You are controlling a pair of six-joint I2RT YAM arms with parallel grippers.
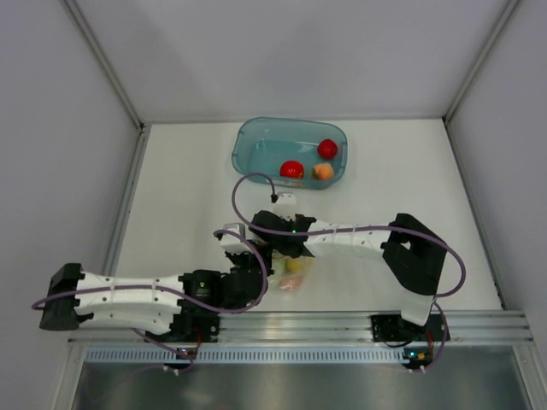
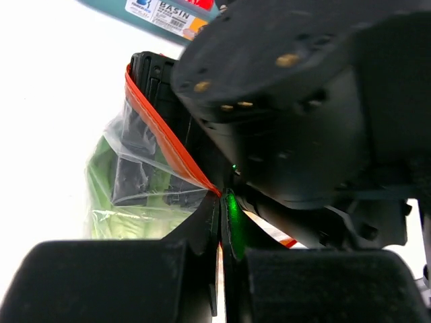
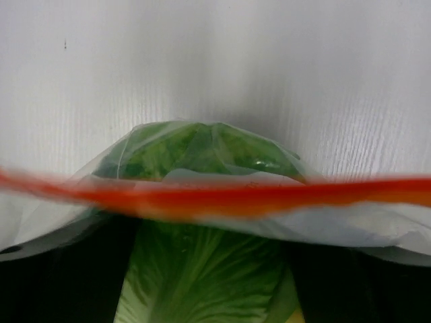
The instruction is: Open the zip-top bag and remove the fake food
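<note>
The zip-top bag [image 1: 297,272] lies between my two grippers near the front rail, with a yellow piece [image 1: 295,263] and a pink piece [image 1: 291,283] showing in it. My left gripper [image 1: 255,272] is shut on the orange-red zip strip [image 2: 161,138] at the bag's edge; in the left wrist view [image 2: 225,202] the strip runs into the closed jaws. My right gripper [image 1: 286,248] reaches into the bag's mouth. In the right wrist view [image 3: 209,252] its fingers are open on both sides of the lettuce head [image 3: 195,151], with the strip [image 3: 236,198] crossing in front.
The teal bin [image 1: 256,141] stands at the back centre and holds two red pieces [image 1: 291,169] [image 1: 327,149] and a peach [image 1: 322,172]. Its label [image 2: 168,13] shows in the left wrist view. A metal rail [image 1: 299,325] runs along the front edge.
</note>
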